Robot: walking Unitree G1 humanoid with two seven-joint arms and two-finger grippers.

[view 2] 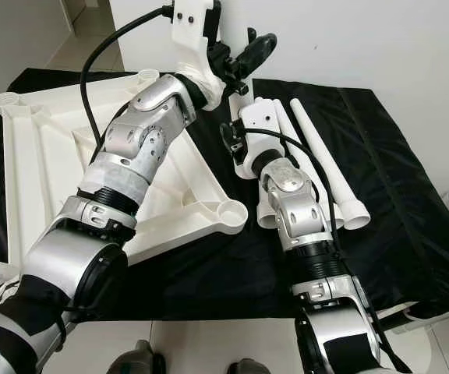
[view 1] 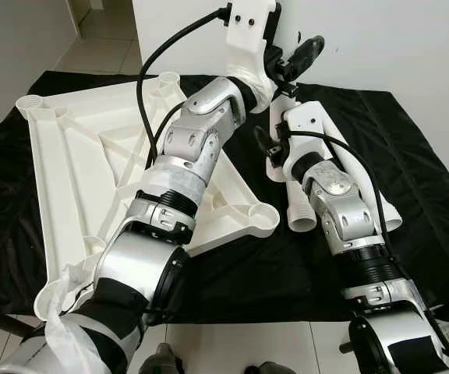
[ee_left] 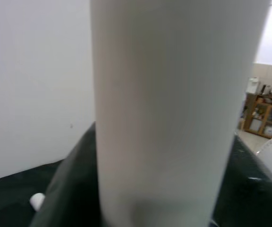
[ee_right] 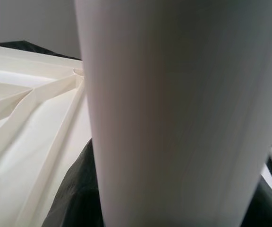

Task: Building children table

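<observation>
The left gripper (view 2: 249,48) is raised at the far side of the scene, near the white wall (view 1: 380,39), its black fingers (view 1: 306,48) closed around a white plastic tube leg (ee_left: 169,113), which looms close before the left wrist camera. Just nearer and slightly to the left, the right gripper (view 1: 269,148) sits low over the black cloth (view 1: 411,156); a white plastic tube also looms close before its wrist camera, so it appears to grip the same leg, but how wide its fingers stand cannot be told.

To the right of the right arm lie more white plastic tube legs (view 2: 326,167) on the cloth, side by side, running from far to near, with their wider open ends (view 1: 303,218) towards the near edge.

To the left lies the white plastic table top (view 1: 76,156), upside down, its ribbed underside facing up. Round sockets (view 1: 259,216) stand at its corners; the near right one lies just left of the open leg ends, another (view 1: 30,102) lies at the far left corner. The left arm crosses above the table top.

The black cloth spreads under all the parts, and pale floor tiles (view 1: 107,47) show at the far left.
</observation>
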